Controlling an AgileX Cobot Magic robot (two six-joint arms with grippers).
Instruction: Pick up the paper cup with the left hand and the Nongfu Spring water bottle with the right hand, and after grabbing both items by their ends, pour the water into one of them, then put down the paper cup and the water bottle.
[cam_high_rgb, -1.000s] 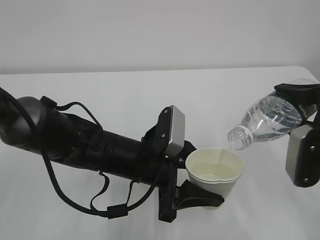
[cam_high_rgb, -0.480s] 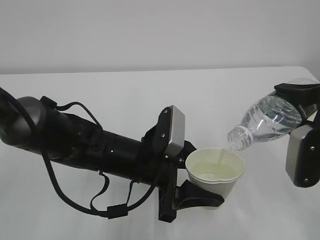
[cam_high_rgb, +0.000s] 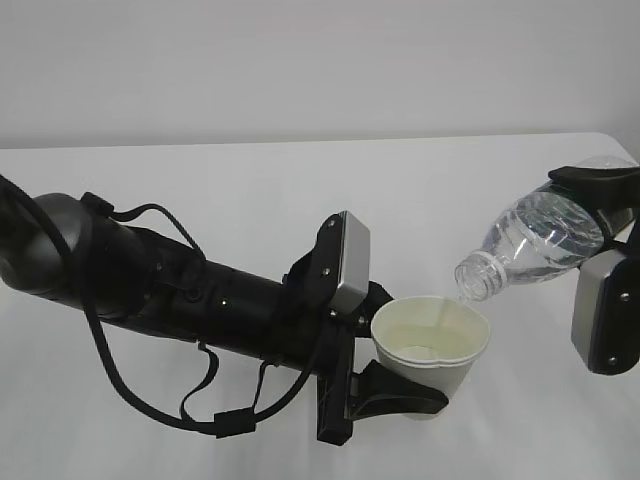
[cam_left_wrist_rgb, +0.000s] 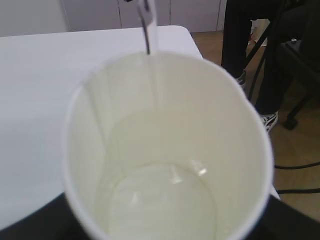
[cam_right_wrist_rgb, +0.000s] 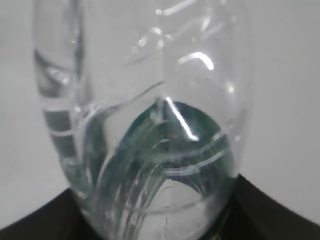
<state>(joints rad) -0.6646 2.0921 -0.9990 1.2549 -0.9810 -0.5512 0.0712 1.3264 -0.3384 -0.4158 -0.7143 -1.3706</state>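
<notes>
My left gripper (cam_high_rgb: 402, 352) is shut on the white paper cup (cam_high_rgb: 432, 345) and holds it upright above the table. In the left wrist view the cup (cam_left_wrist_rgb: 165, 115) fills the frame, with a pool of water (cam_left_wrist_rgb: 160, 200) at its bottom. My right gripper (cam_high_rgb: 603, 212) is shut on the base of the Nongfu Spring water bottle (cam_high_rgb: 535, 238). The bottle is tipped, its open neck (cam_high_rgb: 477, 275) just over the cup's rim. A thin stream of water (cam_left_wrist_rgb: 149, 35) falls into the cup. The bottle (cam_right_wrist_rgb: 145, 115) fills the right wrist view, a green tint (cam_right_wrist_rgb: 175, 145) showing through it.
The white table (cam_high_rgb: 220, 190) stretches behind both arms, its far edge meeting a pale wall. The left arm's cables (cam_high_rgb: 130, 380) hang low over the table. Past the table's right edge are a brown floor and dark legs with shoes (cam_left_wrist_rgb: 250, 45).
</notes>
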